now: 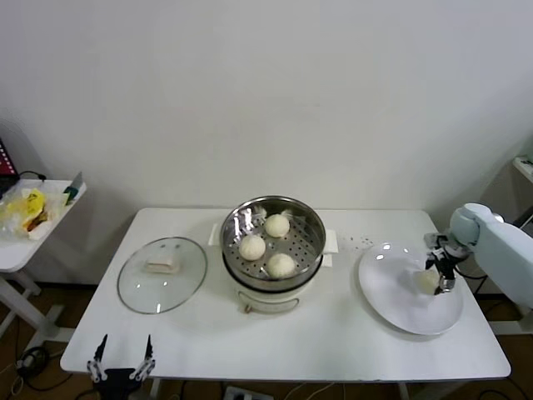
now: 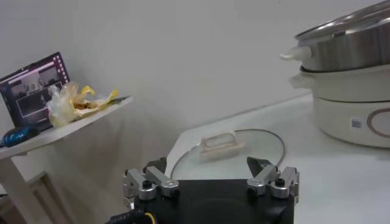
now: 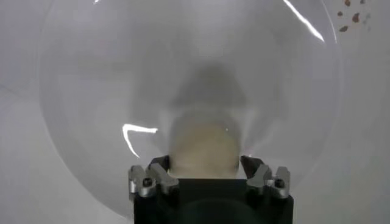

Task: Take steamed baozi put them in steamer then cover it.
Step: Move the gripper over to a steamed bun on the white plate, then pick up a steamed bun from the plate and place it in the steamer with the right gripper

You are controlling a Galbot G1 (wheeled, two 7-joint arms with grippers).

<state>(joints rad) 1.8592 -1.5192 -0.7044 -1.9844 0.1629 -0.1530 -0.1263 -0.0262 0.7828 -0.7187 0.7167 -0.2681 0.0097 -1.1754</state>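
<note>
1. The right claw [image 1: 434,279] was down over the white plate [image 1: 391,296] at the tabletop's [image 1: 333,350] three o'clock side, its fingers set on either side of the last baozi [image 3: 203,145]. The right wrist view showed the bun filling the gap between them; I judged the grip closed on it, or very nearly so, though firm contact could not be confirmed.

2. Three buns [image 1: 266,246] already sat on the perforated tray of the steamer [image 1: 306,218] at the tabletop's centre: one toward twelve o'clock, one toward nine, one toward six. The open patch on the tray lay toward three o'clock, so that looked like the sensible target.

3. To do this step well, the squeeze should be gentle, since soft dough would probably dent or tear. A straight lift ought to come first, high enough to pass the steamer's rim, then travel toward nine o'clock.

4. The release should happen low over the tray, lest the bun roll against its neighbours.

5. The cover [image 1: 161,274] lay flat on the tabletop at the steamer's nine o'clock, handle up. The left claw [image 1: 122,360] waited open at the tabletop's seven o'clock edge, near that cover.
</note>
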